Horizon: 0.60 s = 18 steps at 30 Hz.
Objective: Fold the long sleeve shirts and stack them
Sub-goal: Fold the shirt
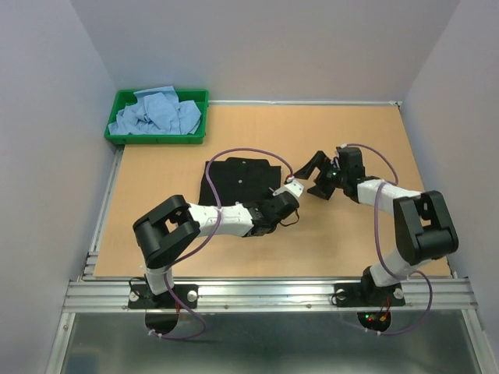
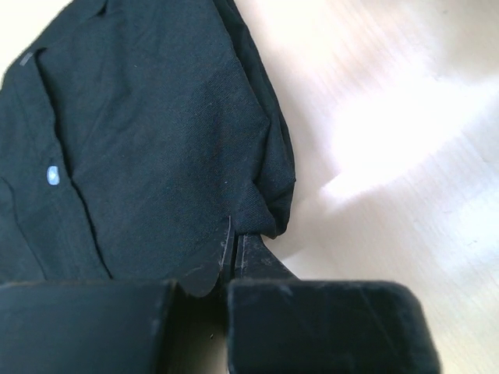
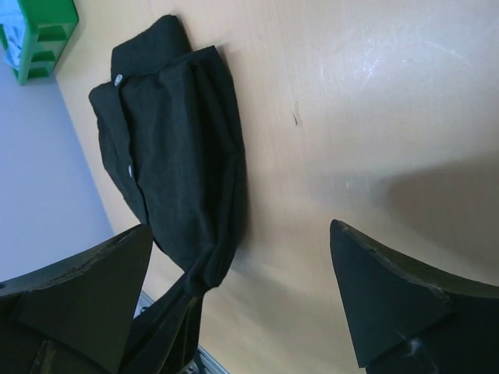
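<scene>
Well, from above, the black shirt (image 1: 238, 181) lies mid-worktop (image 1: 351, 132), with both arms at its right edge. Left wrist: the left fingers (image 2: 234, 253) are pinched shut on its corner. Right wrist: the right fingers (image 3: 86, 288) gape wide, empty, the shirt just beside them.

Standing here, I can't make out a single word, number or brand mark. The plain black cloth button-front shirt (image 2: 156, 117) has a small grey mark near its collar, but it is too small and blurred to read. The green plastic tray (image 1: 117, 133) shows no lettering I can read.
</scene>
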Motion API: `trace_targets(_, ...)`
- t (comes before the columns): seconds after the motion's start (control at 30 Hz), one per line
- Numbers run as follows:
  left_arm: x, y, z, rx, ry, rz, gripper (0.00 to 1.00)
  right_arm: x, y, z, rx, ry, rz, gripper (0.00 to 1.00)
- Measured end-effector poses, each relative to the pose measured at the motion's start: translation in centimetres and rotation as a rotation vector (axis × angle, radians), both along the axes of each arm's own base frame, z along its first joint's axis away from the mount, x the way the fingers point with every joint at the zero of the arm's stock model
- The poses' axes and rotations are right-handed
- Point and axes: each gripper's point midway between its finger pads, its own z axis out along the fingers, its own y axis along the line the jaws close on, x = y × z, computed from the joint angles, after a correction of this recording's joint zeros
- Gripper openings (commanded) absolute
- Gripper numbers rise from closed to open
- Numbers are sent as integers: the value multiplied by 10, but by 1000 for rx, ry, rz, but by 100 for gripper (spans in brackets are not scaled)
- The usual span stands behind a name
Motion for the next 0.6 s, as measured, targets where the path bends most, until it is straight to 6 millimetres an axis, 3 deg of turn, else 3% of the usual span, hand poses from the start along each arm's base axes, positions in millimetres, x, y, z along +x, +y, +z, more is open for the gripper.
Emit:
trace_targets(0.17, -3, -3, -3, -27, 24, 1, 0, -4, 25, -30, 109, 64, 23, 100)
trace_targets(0.33, -5, -5, -4, -42, 39, 2, 0, -3, 62, -30, 184, 24, 101, 100)
trace_targets(0.6, -7, -5, -6, -66, 55, 22, 0, -4, 101, -32, 232, 7, 177, 100)
